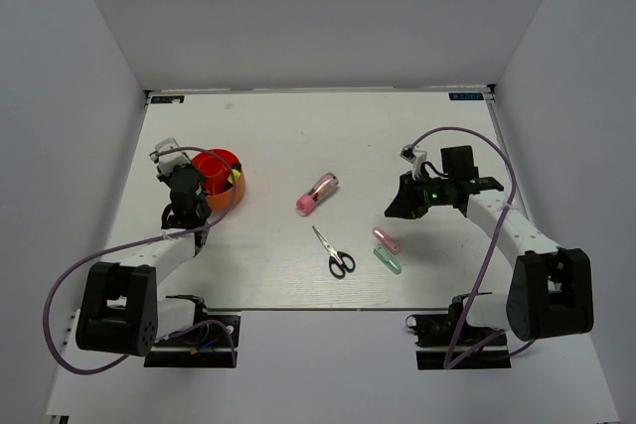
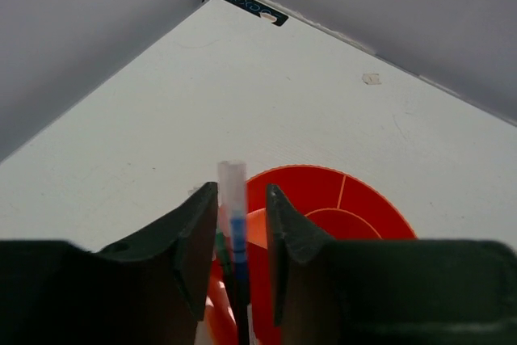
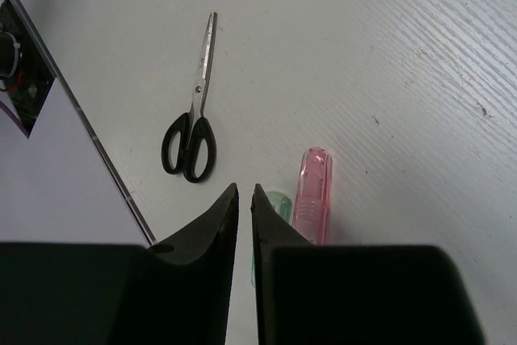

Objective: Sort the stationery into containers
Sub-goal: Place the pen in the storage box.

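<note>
The left wrist camera caught what the overhead one hid: a clear-capped blue pen (image 2: 232,175) stood between the parted left pincer (image 2: 241,191), over the red-orange pot (image 2: 339,191). The right pincer (image 3: 245,190) was closed, empty, above the pink capsule (image 3: 311,191) and pale-green capsule (image 3: 279,204), black-handled scissors (image 3: 194,131) nearby. White worktop (image 1: 278,136), grey walls (image 1: 328,17).

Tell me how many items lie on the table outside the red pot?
4: pink tube in the middle, scissors nearer the front edge, pink capsule and green capsule right of the scissors. Others might be hidden from view.
</note>
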Robot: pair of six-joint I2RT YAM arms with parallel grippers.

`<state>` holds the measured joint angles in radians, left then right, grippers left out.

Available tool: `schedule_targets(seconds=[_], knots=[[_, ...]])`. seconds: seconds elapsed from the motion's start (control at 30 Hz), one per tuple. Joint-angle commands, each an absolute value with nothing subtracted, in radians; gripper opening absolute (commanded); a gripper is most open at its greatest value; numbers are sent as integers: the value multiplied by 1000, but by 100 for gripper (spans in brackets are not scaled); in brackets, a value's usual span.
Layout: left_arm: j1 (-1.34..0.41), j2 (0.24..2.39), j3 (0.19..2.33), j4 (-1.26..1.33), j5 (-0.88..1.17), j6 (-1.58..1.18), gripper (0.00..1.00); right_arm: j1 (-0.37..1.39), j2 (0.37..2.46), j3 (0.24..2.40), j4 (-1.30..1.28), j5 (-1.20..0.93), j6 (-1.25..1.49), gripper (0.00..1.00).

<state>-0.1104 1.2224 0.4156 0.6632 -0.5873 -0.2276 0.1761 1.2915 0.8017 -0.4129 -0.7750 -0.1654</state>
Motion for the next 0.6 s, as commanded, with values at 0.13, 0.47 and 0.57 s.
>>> schedule_targets(seconds=[0.13,0.47,0.57], knots=[[-109,1175,416,618,-577,-256,56,164,1293,819,-416,-815,-179,16],[-140,919,583,178,-381,-258,27,164,1273,825,-425,-753,-198,72],[-140,876,731,-251,-171,-354,0,166,1273,827,-420,-683,-187,65]])
